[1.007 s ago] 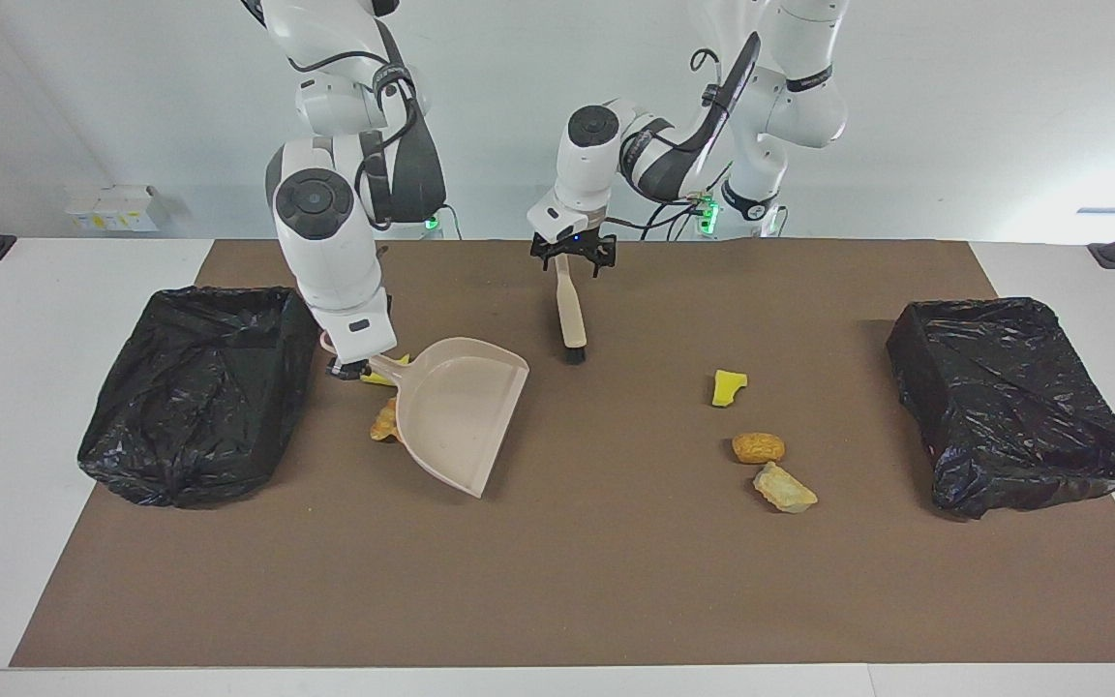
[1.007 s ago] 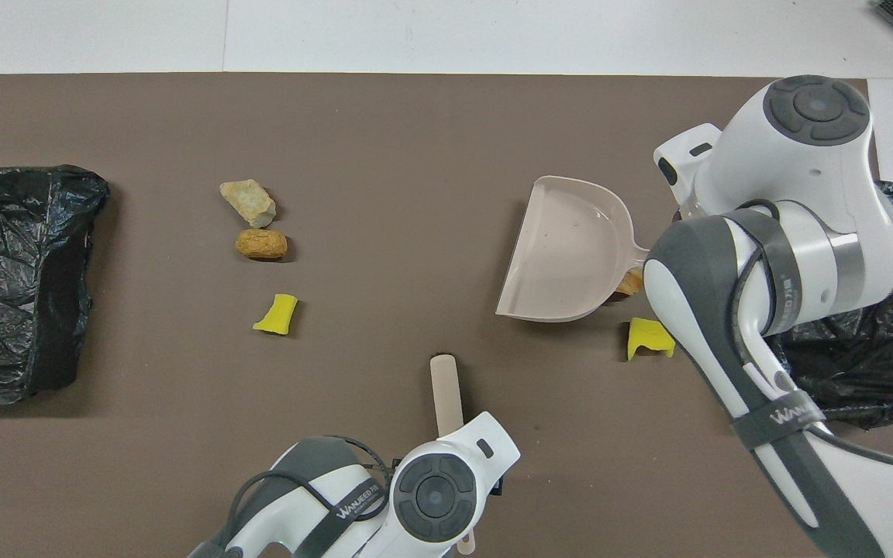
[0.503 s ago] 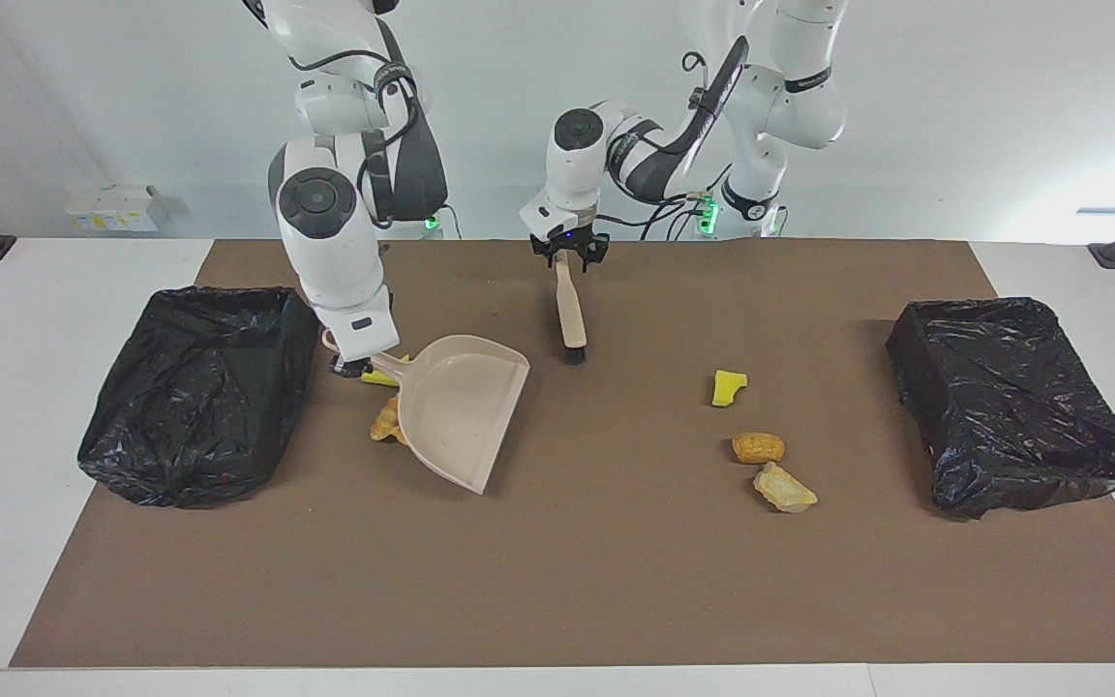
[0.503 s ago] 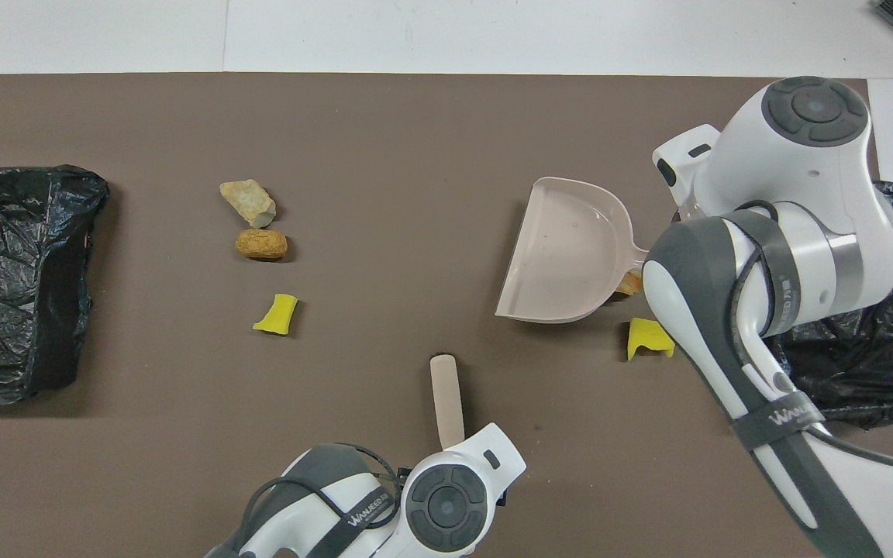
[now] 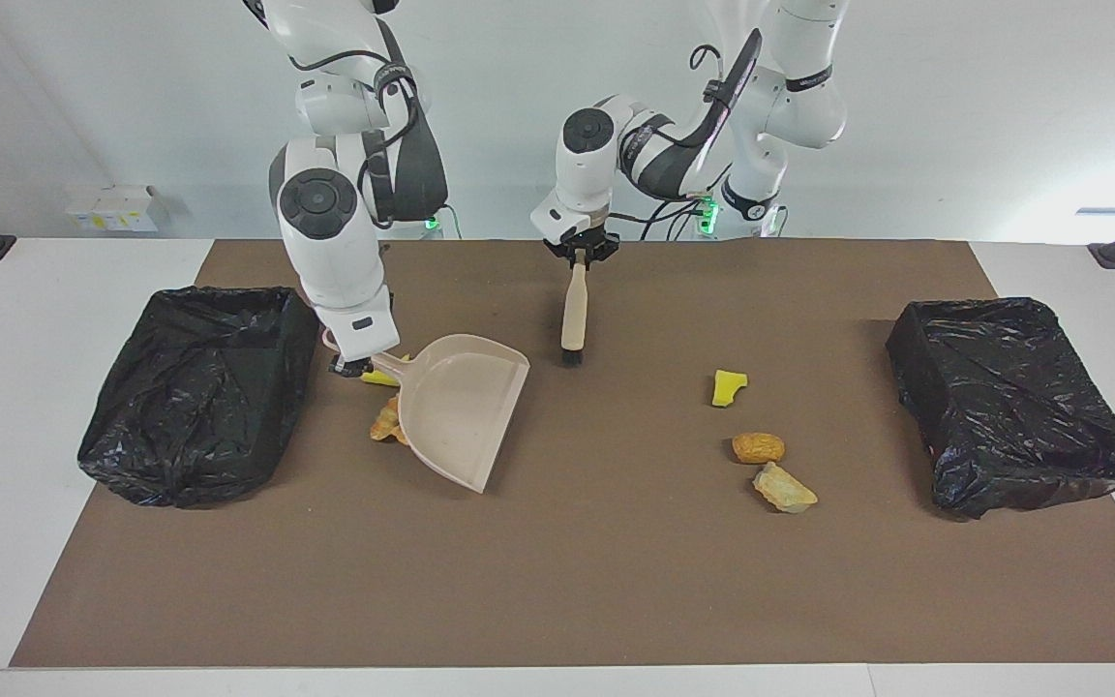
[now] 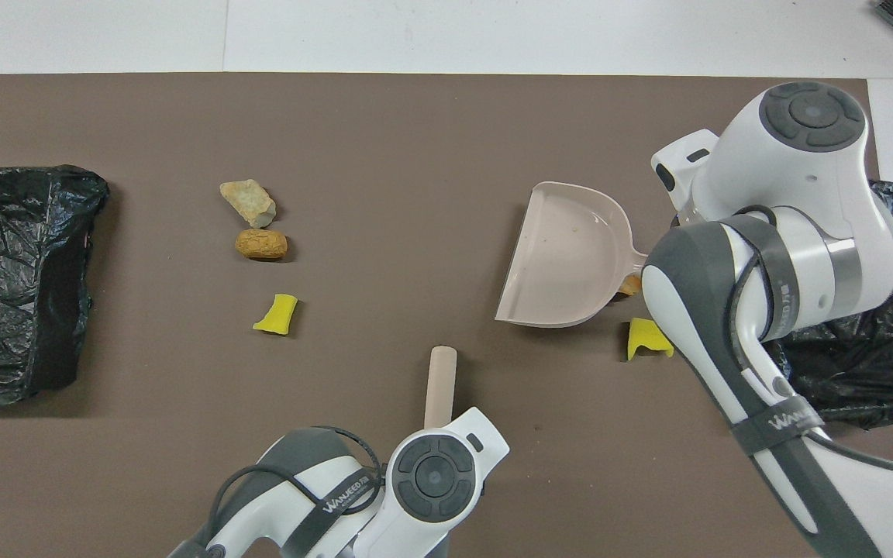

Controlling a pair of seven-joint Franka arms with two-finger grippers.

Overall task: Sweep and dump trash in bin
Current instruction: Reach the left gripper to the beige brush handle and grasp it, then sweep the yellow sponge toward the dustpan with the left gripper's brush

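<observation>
Mostly, the trash lies toward the left arm's end

Three scraps [image 5: 759, 447] cluster well apart from the brush [image 5: 573, 315], whose long axis points away from the robots. Left end effector [image 5: 579, 254] is clamped on its handle; right end effector [image 5: 352, 366] grips the dustpan [image 5: 456, 411].

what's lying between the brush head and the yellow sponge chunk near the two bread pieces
Nothing: bare brown mat, clearest in the facing view.
</observation>
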